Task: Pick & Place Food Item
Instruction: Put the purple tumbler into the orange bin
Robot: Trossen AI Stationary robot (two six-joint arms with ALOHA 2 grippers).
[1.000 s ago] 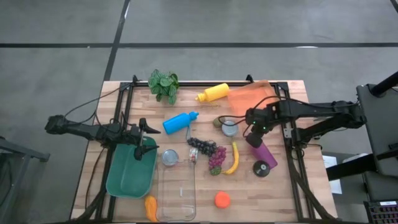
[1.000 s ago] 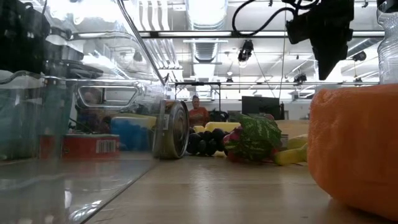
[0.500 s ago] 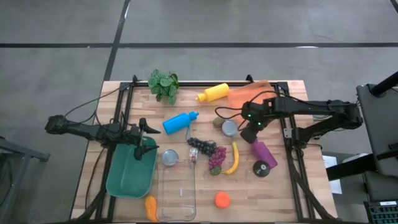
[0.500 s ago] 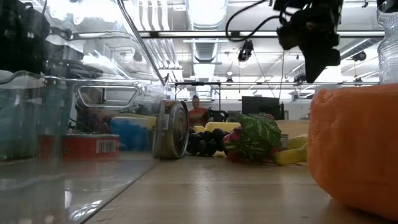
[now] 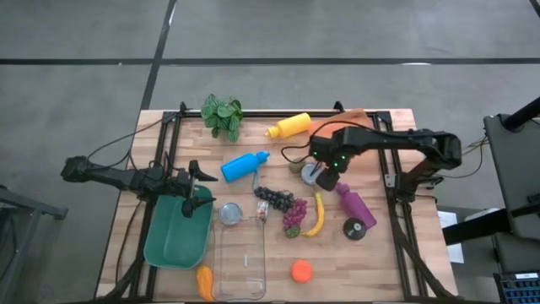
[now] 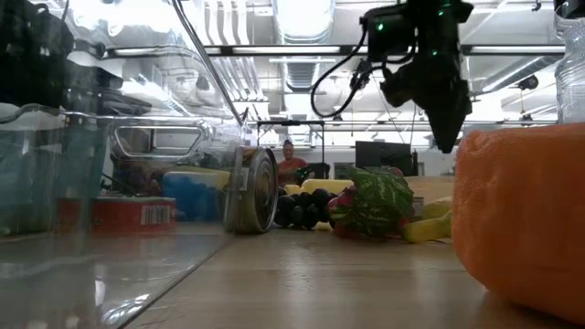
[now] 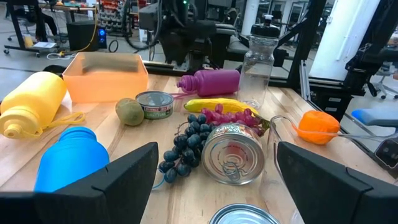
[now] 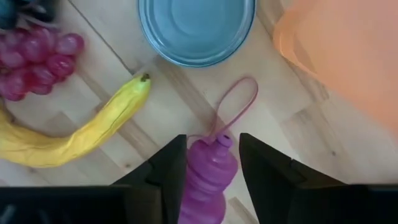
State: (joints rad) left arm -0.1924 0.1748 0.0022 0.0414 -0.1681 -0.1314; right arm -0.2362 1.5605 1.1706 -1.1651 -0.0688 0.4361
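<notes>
Evidently the right claw [image 5: 325, 177] is hovering part-open and empty over the bench, just beside the banana [image 5: 317, 214], which is looking light, smooth and curved, so gripping across its middle seems safest.

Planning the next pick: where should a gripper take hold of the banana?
Judging by its pose, grip the banana mid-body from straight above, fingers across its narrow width. It lies flat, curved, with red grapes close on one side, so keep the jaws narrow there.
</notes>
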